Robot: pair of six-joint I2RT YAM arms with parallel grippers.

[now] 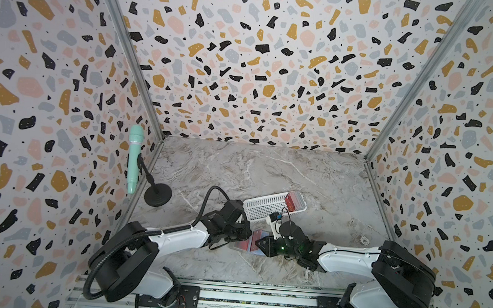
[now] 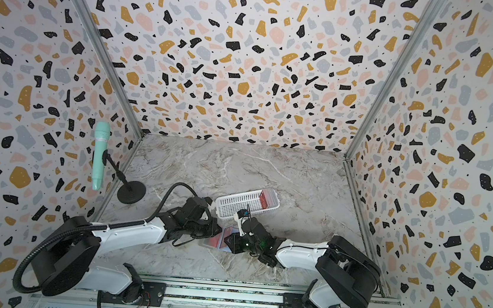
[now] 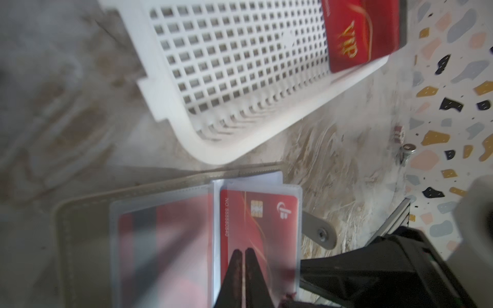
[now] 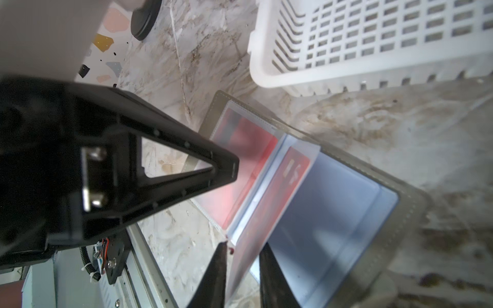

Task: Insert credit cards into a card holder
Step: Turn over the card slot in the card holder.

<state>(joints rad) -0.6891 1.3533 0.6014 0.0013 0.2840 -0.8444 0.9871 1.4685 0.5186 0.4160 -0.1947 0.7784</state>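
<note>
The grey card holder (image 1: 242,247) (image 2: 209,244) lies open on the marble table between my two arms, light blue inside (image 4: 333,213). Its flat clear sleeve holds a red credit card (image 3: 165,234). Another sleeve with a red chip card (image 3: 266,213) (image 4: 282,192) is lifted at a tilt, and my right gripper (image 4: 243,244) is partly open around its edge. My left gripper (image 3: 243,250) is shut, its tips over that chip card. A red "VIP" card (image 3: 360,34) (image 1: 293,200) rests at one end of the white basket (image 1: 264,207).
The perforated basket (image 3: 240,80) (image 4: 373,40) stands just behind the card holder. A mint microphone (image 1: 134,158) on a black round-based stand (image 1: 157,195) is at the left wall. Patterned walls close in three sides, and a metal rail (image 1: 256,297) runs along the front.
</note>
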